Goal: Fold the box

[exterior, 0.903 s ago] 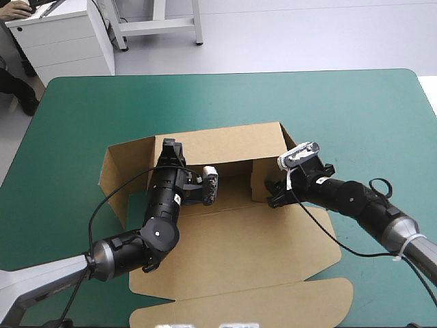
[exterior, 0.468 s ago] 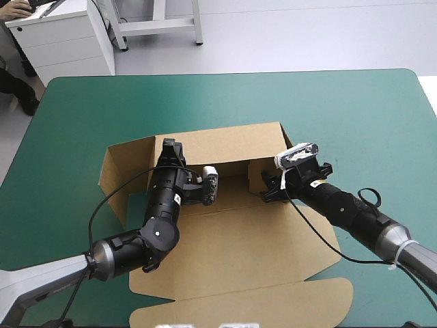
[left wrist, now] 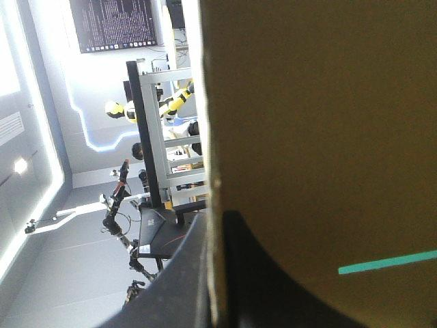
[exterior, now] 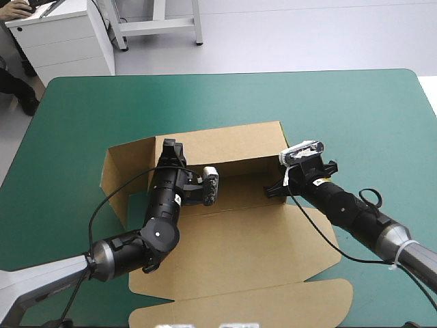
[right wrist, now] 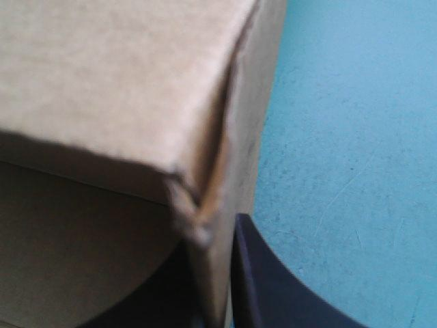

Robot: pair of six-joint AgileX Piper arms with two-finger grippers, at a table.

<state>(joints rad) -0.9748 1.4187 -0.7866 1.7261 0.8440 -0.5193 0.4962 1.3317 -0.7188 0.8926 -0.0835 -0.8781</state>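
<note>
The box (exterior: 239,239) lies a little left of the table's middle, nearer to the near edge than to the far one. It is only partly formed. The long back wall stands up on the side toward the far edge, a side panel leans up toward the left edge, and the large lid part lies flat toward the near edge. I judge that the step in hand is setting up the short side walls at the two ends of the back wall.

The left gripper (exterior: 171,147) is at the left end of that wall. In its wrist view the two black fingers (left wrist: 179,273) are pressed almost together, with the edge of the brown board between them. The right gripper (exterior: 276,190) is at the right end. There the edge of a short wall by the corner runs down between its fingers (right wrist: 273,287), so it also pinches the board.

The next move probably calls for turning each short wall square to the back wall. Both arms should work evenly, otherwise the board may twist or slip out of a pinch.

The table (exterior: 341,109) is flat under its teal-green cover. Much bare cover shows toward the far edge and the right edge, which gives the arms space. Toward the near edge the lid comes close to the border, so there is less room.
</note>
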